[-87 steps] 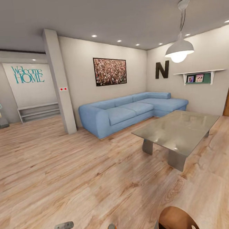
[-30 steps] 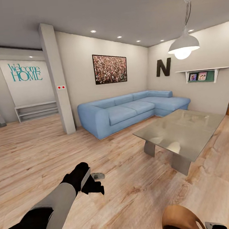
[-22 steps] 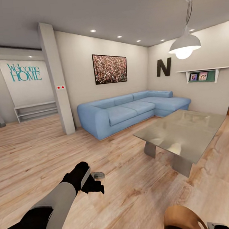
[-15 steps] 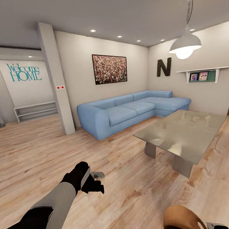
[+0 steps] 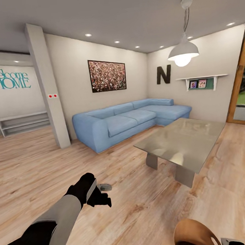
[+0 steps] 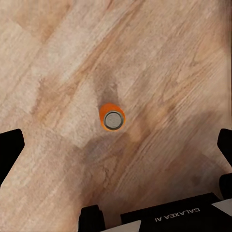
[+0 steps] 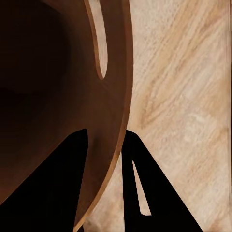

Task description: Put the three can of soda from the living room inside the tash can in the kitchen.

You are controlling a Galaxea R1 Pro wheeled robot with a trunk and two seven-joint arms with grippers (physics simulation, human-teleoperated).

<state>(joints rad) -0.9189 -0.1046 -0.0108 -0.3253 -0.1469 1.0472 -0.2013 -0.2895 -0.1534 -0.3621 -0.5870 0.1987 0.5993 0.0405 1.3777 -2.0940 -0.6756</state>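
Observation:
An orange can of soda (image 6: pixel 112 118) stands upright on the wood floor, seen from above in the left wrist view. My left gripper (image 6: pixel 117 147) hangs high over it, open, its fingers (image 6: pixel 9 150) spread wide with nothing between them. In the head view that left gripper (image 5: pixel 106 195) is stretched forward over the living room floor. The tash can (image 5: pixel 193 235) shows its coppery brown inside at the bottom edge. My right gripper (image 7: pixel 107 140) is shut on its rim (image 7: pixel 113 121), one finger inside and one outside. The other cans are out of view.
A long light-blue sofa (image 5: pixel 129 120) lines the far wall. The glass-topped low table (image 5: pixel 183 141) stands ahead to the right. A grey pillar (image 5: pixel 49 91) rises at the left, and open wood floor (image 5: pixel 37 170) lies around my left arm. A doorway (image 5: pixel 242 93) opens at the far right.
The head camera has turned right, so the room slid left in view. My left arm rose from the bottom edge earlier and has held still over the last second.

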